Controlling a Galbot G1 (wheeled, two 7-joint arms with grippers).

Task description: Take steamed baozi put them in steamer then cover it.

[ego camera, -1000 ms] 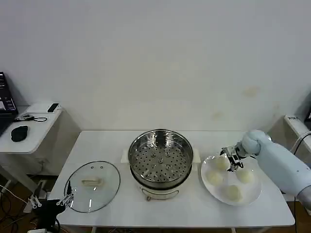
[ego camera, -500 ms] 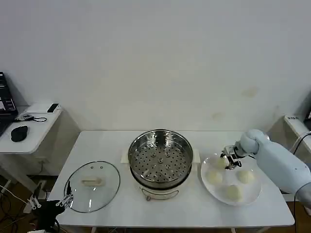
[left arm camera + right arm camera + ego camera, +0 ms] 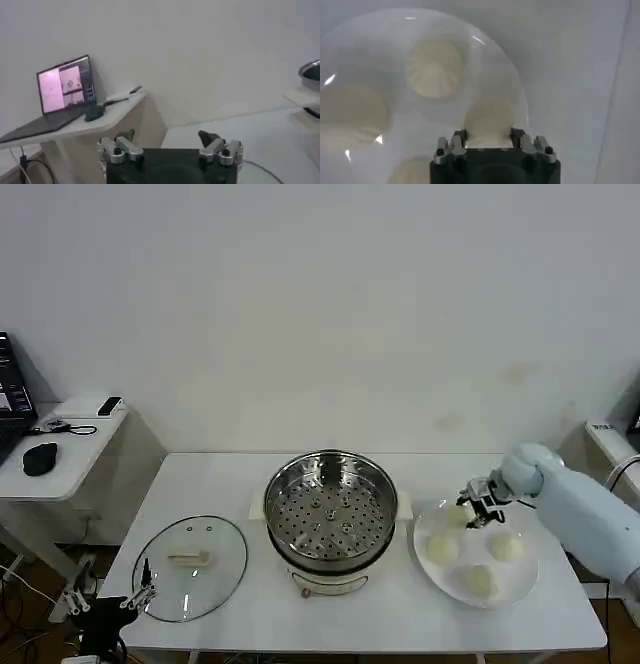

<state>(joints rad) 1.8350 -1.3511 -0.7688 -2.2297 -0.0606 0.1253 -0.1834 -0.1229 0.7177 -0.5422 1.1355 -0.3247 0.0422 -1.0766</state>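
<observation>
1. On the white plate [image 3: 520,582] at my right side sit the four steamed baozi [image 3: 442,549], and my right gripper [image 3: 477,511] is down at the bun nearest the steamer, at the plate's far edge.
2. From my right wrist, that bun [image 3: 488,122] sits between my two fingers, one at each flank; I judge the jaws are narrowed onto it, though contact itself is hard to confirm.
3. I come at it from above so the soft dough is pinched across its width and not squashed flat.
4. Left of the plate stands the steamer [image 3: 330,509], open, its perforated floor bare, so no bun is in yet.
5. Its raised steel rim lies between plate and basket; the bun must be lifted over it.
6. Farther left the cover [image 3: 190,566] lies flat on the table [image 3: 240,624], handle up.
7. My left gripper [image 3: 110,606] is held high off the table's near left corner, jaws spread wide, idle.
</observation>
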